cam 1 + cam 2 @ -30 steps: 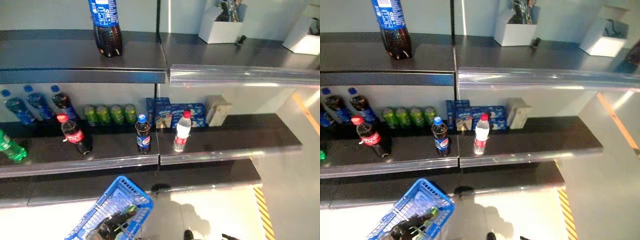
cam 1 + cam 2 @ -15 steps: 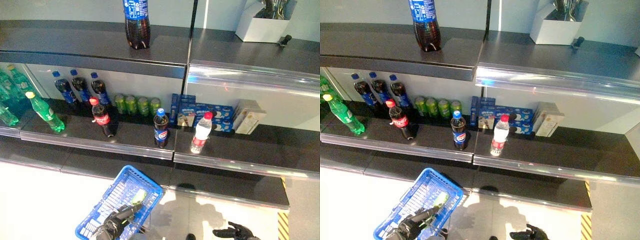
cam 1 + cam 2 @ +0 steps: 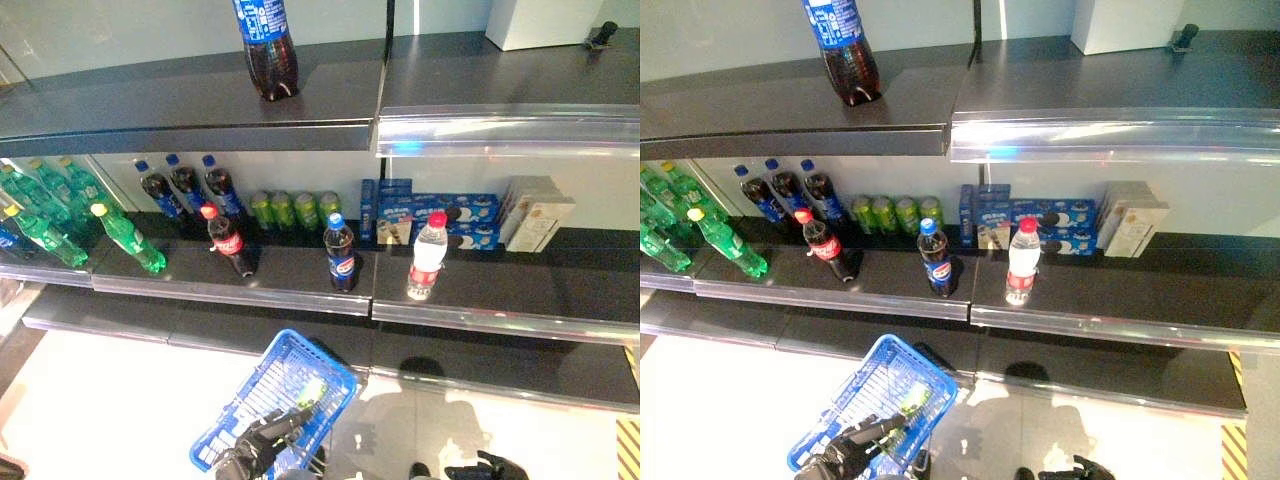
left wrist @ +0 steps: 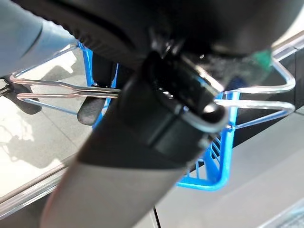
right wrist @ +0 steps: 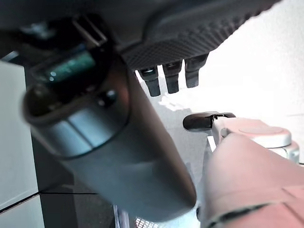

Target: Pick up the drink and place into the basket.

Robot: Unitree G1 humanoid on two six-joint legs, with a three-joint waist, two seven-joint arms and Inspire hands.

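Drinks stand on the middle shelf: a red-capped cola bottle, a blue-capped cola bottle and a clear water bottle with a red cap. My left hand is low in front, shut on the wire handles of the blue basket, which hangs off the floor below the shelf's edge. My right hand hangs low at the right, open and empty, far below the bottles; its fingers are straight.
Green cans and dark bottles stand at the shelf's back, green bottles at the left. Blue cookie boxes and beige boxes stand at the right. A large cola bottle stands on the top shelf.
The camera has swung left and down, so the shelves sit further right and more green bottles show at the left. Both hands stay low; the blue basket still hangs from my left hand.
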